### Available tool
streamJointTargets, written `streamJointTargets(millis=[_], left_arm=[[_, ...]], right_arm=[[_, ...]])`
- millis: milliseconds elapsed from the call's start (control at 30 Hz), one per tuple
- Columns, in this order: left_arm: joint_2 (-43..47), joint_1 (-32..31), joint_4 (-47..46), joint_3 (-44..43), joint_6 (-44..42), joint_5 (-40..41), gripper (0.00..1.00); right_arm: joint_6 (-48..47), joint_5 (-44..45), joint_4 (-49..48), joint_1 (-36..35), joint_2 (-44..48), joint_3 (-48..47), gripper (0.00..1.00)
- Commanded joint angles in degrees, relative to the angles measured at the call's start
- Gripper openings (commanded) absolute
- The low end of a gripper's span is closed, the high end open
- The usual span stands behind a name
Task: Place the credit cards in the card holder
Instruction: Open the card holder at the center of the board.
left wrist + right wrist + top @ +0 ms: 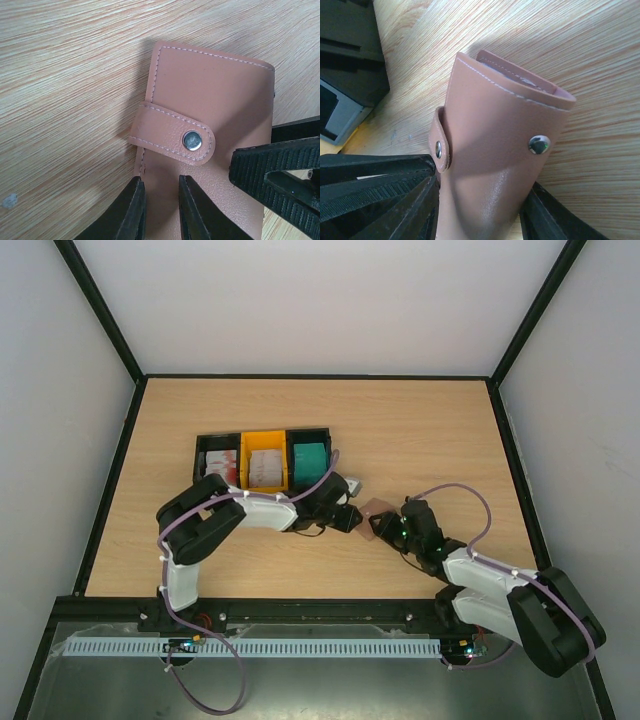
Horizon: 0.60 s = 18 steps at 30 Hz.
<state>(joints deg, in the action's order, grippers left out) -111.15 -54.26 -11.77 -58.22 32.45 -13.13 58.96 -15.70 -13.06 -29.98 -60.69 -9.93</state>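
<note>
Now the right claw grips the card holder

Closest to the arm bases, the right claw (480, 205) is clamped on the card holder (500, 115), one finger on each side. The brown holder is folded and sits between the two claws, near the middle of the table (430, 430). Its long side runs straight out from the right claw's fingers and points away toward the back of the table. A tab (172, 137) with a metal snap wraps round one long edge. The left claw (160, 195) has its fingers (134, 210) close together by that edge; I cannot tell if they pinch it. Farthest back, the credit cards (265, 468) stand in the trays: red-and-white, pale, teal.
</note>
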Motion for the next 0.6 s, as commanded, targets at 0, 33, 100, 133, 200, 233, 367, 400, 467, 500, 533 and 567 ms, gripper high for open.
streamJointTargets(millis=[0,33,100,133,200,233,367,400,467,500,533,567], left_arm=[[-1.12,-1.12,5.18,2.97,0.97,0.42,0.21],[-1.28,-1.21,5.33,3.06,1.05,0.66,0.21],[-1.19,-1.19,5.15,3.4,1.27,1.19,0.2],[-1.14,-1.28,4.99,3.57,1.35,1.33,0.2],[-1.09,-1.24,4.92,3.66,1.46,1.45,0.2],[-1.01,-1.25,4.91,3.64,1.5,1.44,0.2],[-0.6,-1.17,4.75,3.72,1.8,1.57,0.2],[0.08,-1.19,4.27,4.06,1.9,1.76,0.18],[3.3,-1.2,0.67,5.94,2.29,1.3,0.17],[4.75,-1.2,-0.54,6.72,2.42,1.39,0.18],[6.48,-1.2,-1.49,7.32,2.42,1.66,0.2],[8.04,-1.2,-1.96,7.67,2.51,2.1,0.22]], right_arm=[[0.0,-2.47,-6.58,-0.17,0.82,1.59,0.44],[0.2,-2.49,-7.51,-0.17,0.83,1.73,0.43],[0.79,-2.4,-9.51,-0.13,0.57,2.07,0.41],[1.09,-2.41,-10.67,-0.16,0.31,2.25,0.4],[1.76,-2.74,-12.95,-0.1,-0.35,2.65,0.37],[1.97,-3.03,-13.93,-0.12,-0.73,2.78,0.36],[2.21,-2.91,-15.27,-0.14,-1.41,2.76,0.25],[2.17,-2.62,-15.2,-0.09,-1.26,2.75,0.2],[1.82,-1.7,-14.24,-0.14,-0.51,2.61,0.11],[1.36,-1.24,-12.84,-0.17,0.03,2.4,0.05],[0.77,-0.83,-11.21,-0.15,0.74,1.96,0.02],[0.0,-0.55,-9.41,-0.12,1.56,1.41,0.02]])
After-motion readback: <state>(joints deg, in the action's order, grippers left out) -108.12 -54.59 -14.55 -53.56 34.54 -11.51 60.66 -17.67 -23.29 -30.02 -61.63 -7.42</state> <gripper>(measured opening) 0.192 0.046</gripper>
